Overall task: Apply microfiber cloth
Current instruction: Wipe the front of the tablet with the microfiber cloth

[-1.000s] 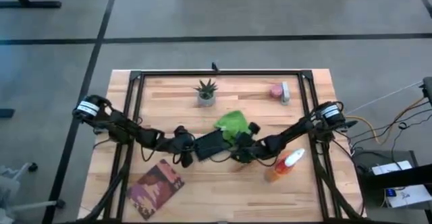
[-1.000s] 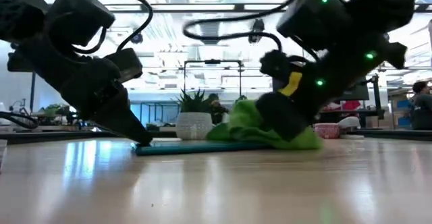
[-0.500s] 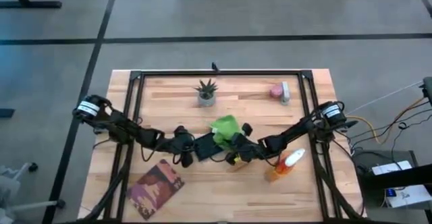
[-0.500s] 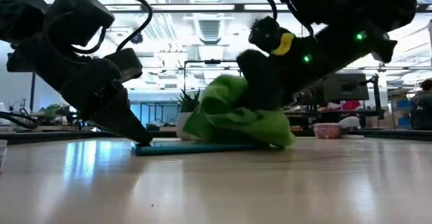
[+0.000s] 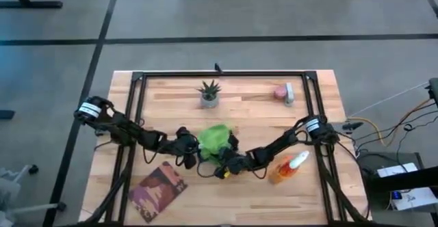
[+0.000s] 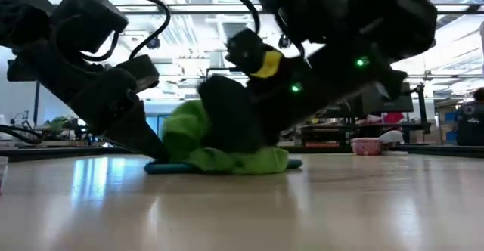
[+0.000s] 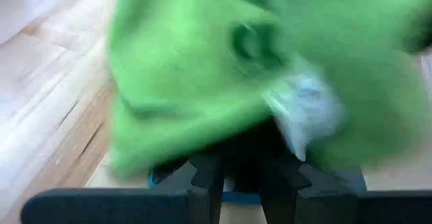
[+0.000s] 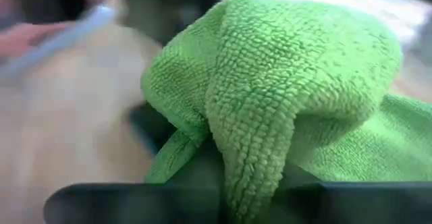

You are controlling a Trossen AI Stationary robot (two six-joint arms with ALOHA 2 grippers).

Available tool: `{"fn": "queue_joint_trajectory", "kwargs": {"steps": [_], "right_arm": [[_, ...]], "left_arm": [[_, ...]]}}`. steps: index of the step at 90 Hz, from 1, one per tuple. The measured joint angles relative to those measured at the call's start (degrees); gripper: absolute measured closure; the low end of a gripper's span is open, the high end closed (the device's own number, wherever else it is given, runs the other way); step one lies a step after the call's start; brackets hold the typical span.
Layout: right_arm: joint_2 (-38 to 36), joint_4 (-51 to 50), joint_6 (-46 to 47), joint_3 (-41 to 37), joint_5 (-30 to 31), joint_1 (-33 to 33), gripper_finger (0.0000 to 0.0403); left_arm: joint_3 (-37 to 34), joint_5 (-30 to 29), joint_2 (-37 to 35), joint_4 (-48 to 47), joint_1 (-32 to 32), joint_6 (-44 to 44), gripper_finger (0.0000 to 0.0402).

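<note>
Bright lime-green microfiber cloth (image 5: pixel 213 137) bunched in a heap near the centre of the pale wooden slatted table (image 5: pixel 157 97), lying on top of a dark flat tablet with a teal edge (image 6: pixel 162 167) and covering most of it. Right pincer (image 5: pixel 226 157) at 5 o'clock from the heap, clamped on a raised fold of the cloth, the fabric pinched between its fingers in the right wrist view. Left pincer (image 5: pixel 189 148) at 9 o'clock from the heap, tips down at the tablet's edge, fingers drawn close together with only a narrow slit between them; cannot tell whether anything is gripped there. Small green spiky potted plant in a grey pot (image 5: pixel 209 94) at 12 o'clock from the cloth, well apart. Orange spray bottle with a white head (image 5: pixel 287 167) standing upright at 4 o'clock. Reddish patterned book (image 5: pixel 158 189) at 7 o'clock, near the table's front edge. Small pink object (image 5: pixel 280 91) at 2 o'clock, near the far edge.
</note>
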Motion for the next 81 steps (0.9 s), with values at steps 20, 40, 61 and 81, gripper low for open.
{"fn": "queue_joint_trajectory", "kwargs": {"steps": [20, 40, 61, 81], "right_arm": [[-1.2, -3.3, 7.2, -4.2, 7.1, 3.0, 0.04], [-4.3, -4.4, 15.6, -11.2, 12.5, 5.1, 0.04], [-11.2, -12.7, 17.6, -16.5, 18.6, 4.9, 0.04], [-17.1, -23.0, 22.4, -18.1, 24.1, 4.4, 0.04]], "left_arm": [[0.1, -1.3, 0.0, -0.7, 0.1, 0.5, 0.0342], [0.1, -1.5, 0.0, -1.3, 0.0, 0.0, 0.0342], [0.1, -1.3, 0.0, -1.4, -0.1, 1.4, 0.0342], [0.1, -0.9, -0.1, -1.5, -0.1, 1.5, 0.0342]]}}
